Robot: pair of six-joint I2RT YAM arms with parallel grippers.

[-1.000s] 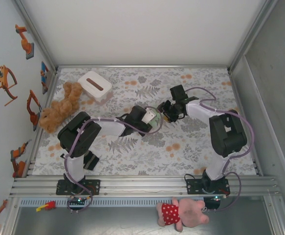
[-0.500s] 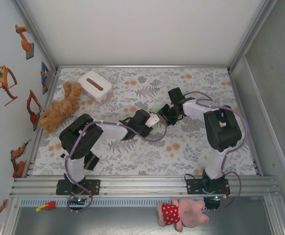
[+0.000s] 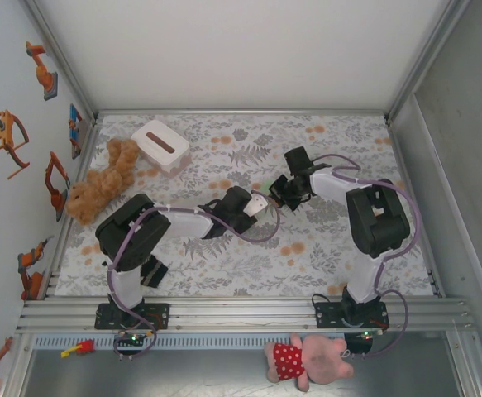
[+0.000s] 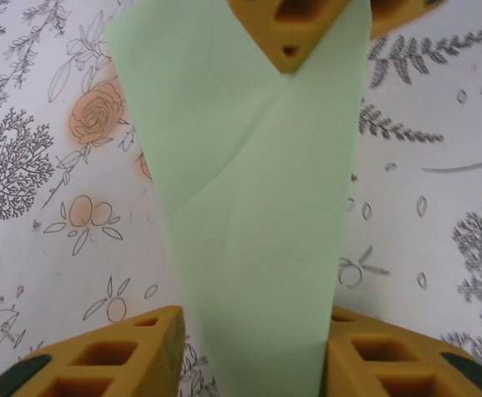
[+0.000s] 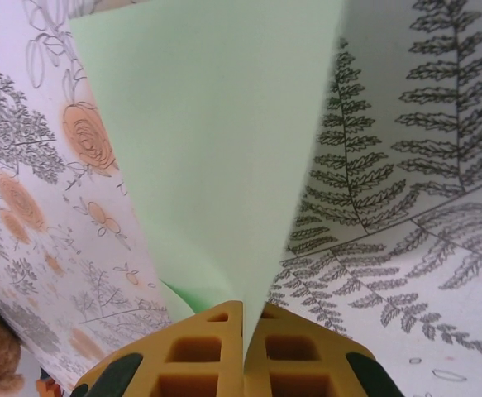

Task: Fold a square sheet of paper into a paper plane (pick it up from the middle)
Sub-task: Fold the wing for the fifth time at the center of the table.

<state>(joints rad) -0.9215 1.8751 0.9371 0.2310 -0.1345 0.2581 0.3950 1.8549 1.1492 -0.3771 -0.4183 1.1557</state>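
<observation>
The table [image 3: 323,240] is covered with a pale cloth printed with grey ferns and orange flowers, and walls close it in on three sides. Both arms reach inward from the near edge. The left arm [image 3: 174,223] stretches right and the right arm [image 3: 373,219] bends left, so their ends meet near the middle of the table.

A brown teddy bear [image 3: 100,182] lies by the left edge. Just beside it, toward the far left corner, sits a white box [image 3: 159,145] with a dark slot on top. A pink toy pig [image 3: 307,360] in a red dotted dress lies on the near ledge, outside the rail.

The folded green paper [image 4: 257,207] hangs above the table between the two arm ends. It is a long shape that tapers to a narrow end and has faint creases across its face.

The right pincer [image 5: 243,310] is pressed together on the narrow end of the paper, which fans out wide beyond it. From the left wrist, one of the right pincer's orange fingers [image 4: 286,29] sits on the paper's far end.

The left pincer [image 4: 253,322] is spread, with one orange finger on each side of the paper. The paper's flat face is turned toward the camera. Whether the fingers touch its edges cannot be told.
</observation>
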